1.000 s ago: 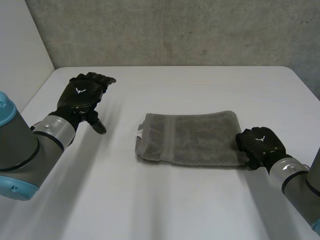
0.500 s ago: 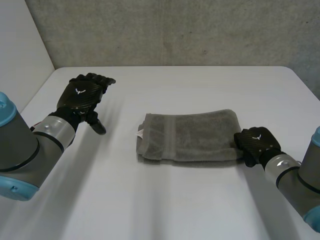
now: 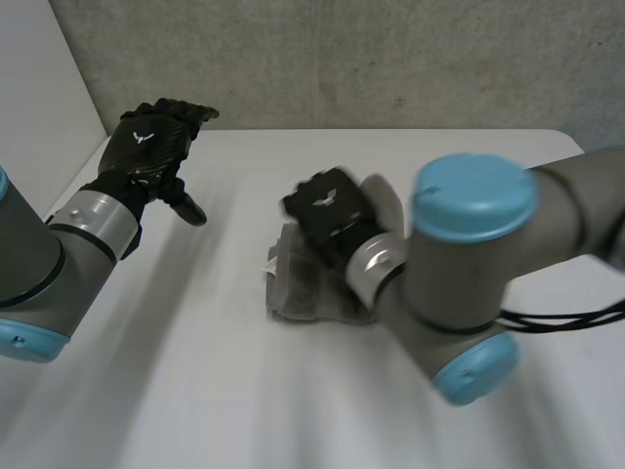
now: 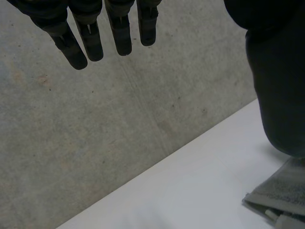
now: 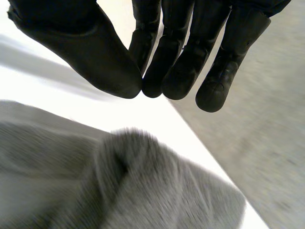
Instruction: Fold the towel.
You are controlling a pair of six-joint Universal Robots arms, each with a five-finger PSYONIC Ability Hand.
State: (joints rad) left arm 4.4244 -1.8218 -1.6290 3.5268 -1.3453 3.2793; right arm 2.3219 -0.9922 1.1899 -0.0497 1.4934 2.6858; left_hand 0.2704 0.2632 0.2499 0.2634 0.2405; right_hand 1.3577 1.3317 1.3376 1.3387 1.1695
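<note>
The grey towel (image 3: 296,285) lies bunched in the middle of the white table (image 3: 195,391). My right hand (image 3: 327,210) hovers over the towel's left part, its arm reaching across from the right and covering the rest of the cloth. A pale flap of towel (image 3: 386,200) stands up beside that hand. In the right wrist view the right hand (image 5: 167,62) has thumb and fingertips pressed together with no cloth seen between them, above a raised hump of towel (image 5: 143,191). My left hand (image 3: 146,147) is lifted at the back left, fingers (image 4: 100,33) straight, clear of the towel's corner (image 4: 281,198).
A grey concrete wall (image 3: 391,59) runs along the table's far edge, with a white wall (image 3: 39,98) at the left. Bare table surface stretches in front of the towel and to its left.
The right arm has swung from the towel's right end across to its left part, and the towel's right side has bunched leftward. The left hand has risen slightly.
</note>
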